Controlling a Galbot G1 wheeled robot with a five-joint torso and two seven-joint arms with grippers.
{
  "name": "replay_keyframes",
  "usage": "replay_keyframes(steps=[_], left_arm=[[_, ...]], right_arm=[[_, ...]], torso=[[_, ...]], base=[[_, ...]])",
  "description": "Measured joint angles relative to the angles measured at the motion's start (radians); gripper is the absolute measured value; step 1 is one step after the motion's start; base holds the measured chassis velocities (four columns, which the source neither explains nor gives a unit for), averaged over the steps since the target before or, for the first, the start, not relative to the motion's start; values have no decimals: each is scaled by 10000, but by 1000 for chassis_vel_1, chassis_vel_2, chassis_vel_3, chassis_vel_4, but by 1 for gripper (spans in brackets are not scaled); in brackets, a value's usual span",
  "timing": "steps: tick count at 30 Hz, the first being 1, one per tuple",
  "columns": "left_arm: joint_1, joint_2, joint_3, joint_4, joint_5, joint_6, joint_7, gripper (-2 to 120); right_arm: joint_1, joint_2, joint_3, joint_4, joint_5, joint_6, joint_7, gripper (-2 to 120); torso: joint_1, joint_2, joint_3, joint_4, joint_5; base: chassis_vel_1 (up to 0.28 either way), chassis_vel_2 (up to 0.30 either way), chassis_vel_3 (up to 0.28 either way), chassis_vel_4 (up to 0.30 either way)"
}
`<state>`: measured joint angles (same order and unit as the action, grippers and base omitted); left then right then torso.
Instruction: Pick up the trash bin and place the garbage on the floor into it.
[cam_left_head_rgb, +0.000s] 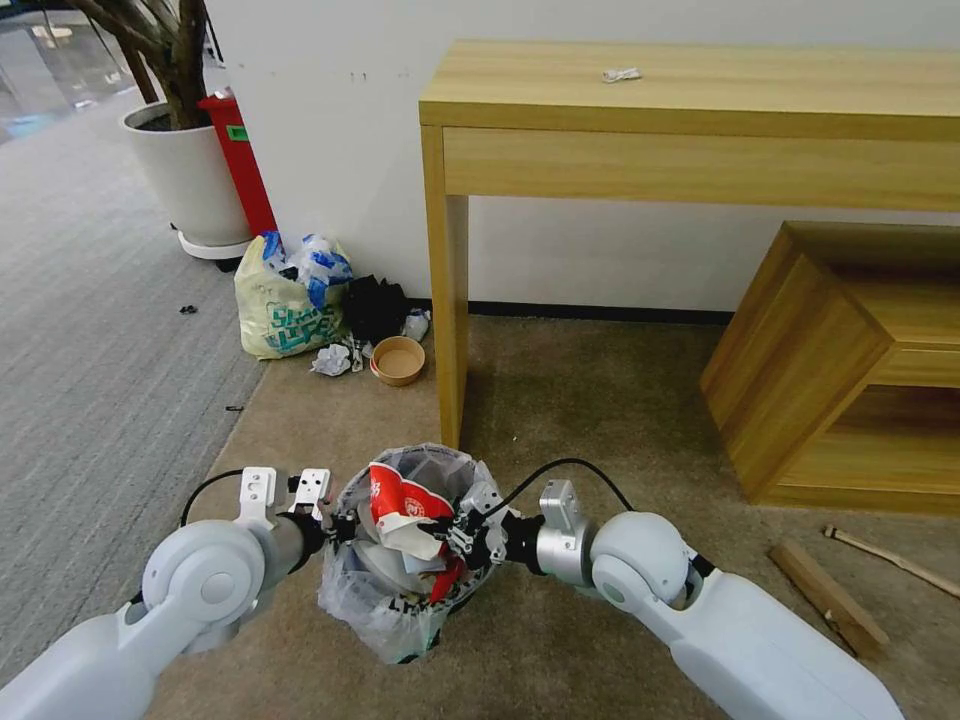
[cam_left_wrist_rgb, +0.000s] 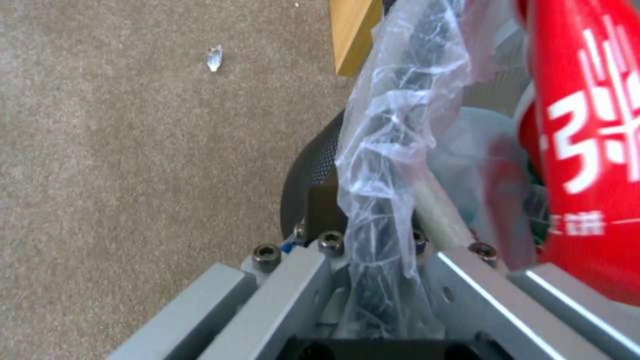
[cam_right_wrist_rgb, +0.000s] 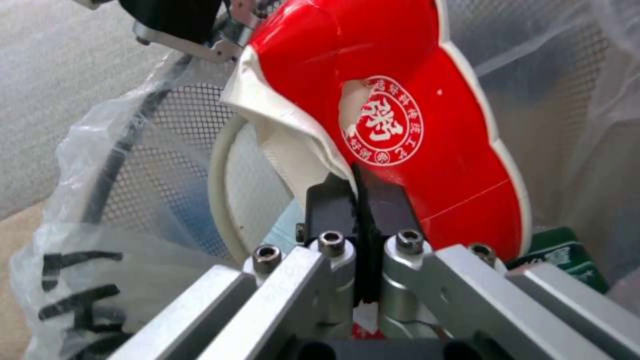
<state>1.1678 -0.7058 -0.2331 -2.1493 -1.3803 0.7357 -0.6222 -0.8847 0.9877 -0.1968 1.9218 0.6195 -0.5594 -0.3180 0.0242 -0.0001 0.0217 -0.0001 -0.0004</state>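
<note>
Gripping the near rim of the trash bin (cam_left_head_rgb: 400, 610) from its own side, the left end effector (cam_left_head_rgb: 335, 528) is pinched on the black mesh wall and the clear plastic liner (cam_left_wrist_rgb: 387, 150) draped over it. The bin appears held just above the beige carpet floor (cam_left_head_rgb: 560, 400), between the two arms. From the other side the right end effector (cam_right_wrist_rgb: 360, 200) reaches over the bin's mouth, its dark fingers pressed together on the white edge of a crumpled red paper container (cam_right_wrist_rgb: 413, 110) with a round white seal print. That container sticks up out of the bin among the rest of the litter; a green carton corner (cam_right_wrist_rgb: 567, 255) shows beside it inside the liner.

Off to the right on the carpet lie a wooden plank (cam_left_head_rgb: 828, 598) and a thin wooden stick (cam_left_head_rgb: 890, 560), well apart from the bin. Behind the bin stands a wooden table (cam_left_head_rgb: 700, 100) against the wall, with a low wooden shelf unit (cam_left_head_rgb: 830, 370) beside it. Near the table leg sit a brown paper bowl (cam_left_head_rgb: 397, 360), crumpled paper, a black bag, and a yellowish tied bag (cam_left_head_rgb: 285, 310). Farther back is a white plant pot (cam_left_head_rgb: 190, 180).
</note>
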Motion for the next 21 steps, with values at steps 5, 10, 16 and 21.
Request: replay_keyframes(steps=[5,10,16,21], left_arm=[[-6,8,1,23,15,0,54,0],[9,19,-32,38,39,-4,110,0],[29,-60,59,107,223,-7,377,0],[44,-78,92,140,291,-7,433,0]], right_arm=[[35,39,0,-46,178,-177,140,0],[39,105,4,29,299,-205,566,13],[98,196,62,352,697,9,1126,36],[93,67,265,539,743,53,1197,55]], torso=[[0,0,0,0,0],[0,0,0,0,0],[0,0,0,0,0],[0,0,0,0,0]], base=[[0,0,0,0],[0,0,0,0],[0,0,0,0],[0,0,0,0]])
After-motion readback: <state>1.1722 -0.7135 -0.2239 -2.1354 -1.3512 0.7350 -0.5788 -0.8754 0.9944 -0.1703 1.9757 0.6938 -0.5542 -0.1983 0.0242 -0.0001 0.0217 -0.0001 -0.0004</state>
